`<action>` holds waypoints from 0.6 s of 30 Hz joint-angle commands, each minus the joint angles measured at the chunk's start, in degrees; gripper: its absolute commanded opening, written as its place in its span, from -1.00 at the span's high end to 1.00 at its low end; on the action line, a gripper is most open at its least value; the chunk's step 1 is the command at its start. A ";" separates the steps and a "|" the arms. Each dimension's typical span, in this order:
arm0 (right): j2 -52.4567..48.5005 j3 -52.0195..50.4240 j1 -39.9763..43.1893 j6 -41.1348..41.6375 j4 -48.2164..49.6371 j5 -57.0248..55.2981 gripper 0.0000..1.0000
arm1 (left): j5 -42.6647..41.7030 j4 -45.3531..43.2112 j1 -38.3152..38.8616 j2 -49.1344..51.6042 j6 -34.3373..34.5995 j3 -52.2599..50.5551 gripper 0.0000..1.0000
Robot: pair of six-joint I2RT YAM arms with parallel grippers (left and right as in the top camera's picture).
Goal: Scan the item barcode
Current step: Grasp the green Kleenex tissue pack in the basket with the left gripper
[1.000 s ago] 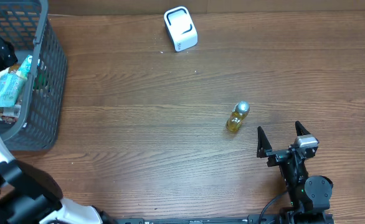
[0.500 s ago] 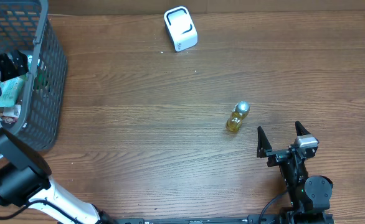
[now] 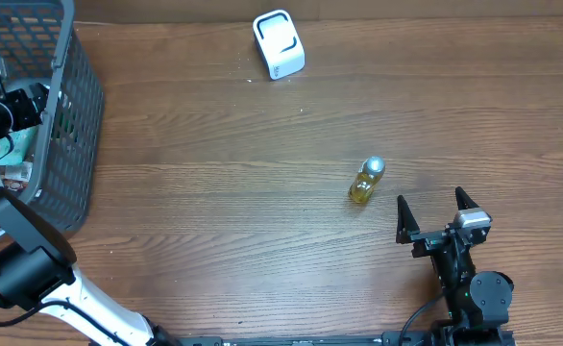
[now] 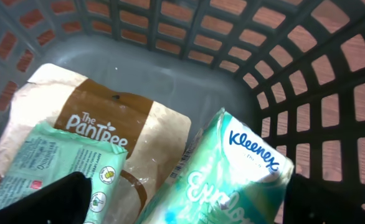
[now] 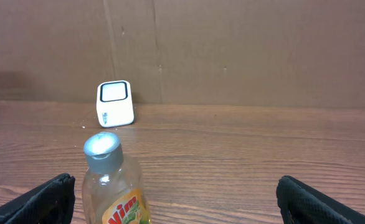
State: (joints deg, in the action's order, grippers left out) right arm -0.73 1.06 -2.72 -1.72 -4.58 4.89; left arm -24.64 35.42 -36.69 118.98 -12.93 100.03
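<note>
The step in hand looks like a pick from the dark grey plastic mesh basket (image 3: 70,125) at the left edge of the wooden table (image 3: 214,211), toward its far-left corner. The left gripper (image 4: 185,186) hangs inside it, fingers (image 4: 58,199) spread wide on either side of the soft mint-green Kleenex tissue pack (image 4: 232,168), gripping nothing. To do this well, it should come down squarely across the pack's narrow width and close gently, since soft film will crumple. It should also stay clear of the brown-and-cream PanTree paper bag (image 4: 108,118) and the pale green wipes packet (image 4: 52,168) alongside. The barcode is visible on the pack's edge beside the paper bag, so the pack may need turning before it faces the white box scanner (image 3: 279,44) by the far edge. The pack's long axis runs diagonally in the wrist view, with the Kleenex end toward the basket wall. The right gripper (image 3: 433,213) waits open near the small yellow bottle (image 3: 365,182).
</note>
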 commanded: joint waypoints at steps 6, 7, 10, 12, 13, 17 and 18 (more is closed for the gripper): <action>0.50 -0.61 0.17 -0.20 0.13 -0.55 -1.00 | -0.81 1.40 1.14 1.77 -1.88 1.27 -0.61; 0.50 -0.61 0.17 -0.20 0.13 -0.55 -1.00 | -0.83 1.77 1.14 1.77 -1.88 1.29 -0.60; 0.52 -0.61 0.17 -0.20 0.13 -0.55 -1.00 | -0.83 2.32 1.03 1.16 -1.64 1.31 -0.45; 0.52 -0.61 0.17 -0.20 0.13 -0.55 -1.00 | -0.68 2.47 1.01 0.24 -1.64 1.40 -0.38; 0.52 -0.61 0.17 -0.20 0.13 -0.57 -1.00 | -0.39 2.51 1.01 -0.22 -1.66 1.40 -0.34; 0.50 -0.61 0.17 -0.20 0.13 -0.55 -1.00 | -0.02 3.41 1.01 -1.57 -1.64 1.40 -0.18; 0.52 -0.61 0.17 -0.20 0.13 -0.57 -1.00 | -0.02 3.76 1.01 -1.66 -1.64 1.40 -0.11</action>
State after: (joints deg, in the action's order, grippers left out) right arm -0.73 1.06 -2.72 -1.69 -4.60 4.91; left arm -24.82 38.59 -35.81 119.83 -13.91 100.03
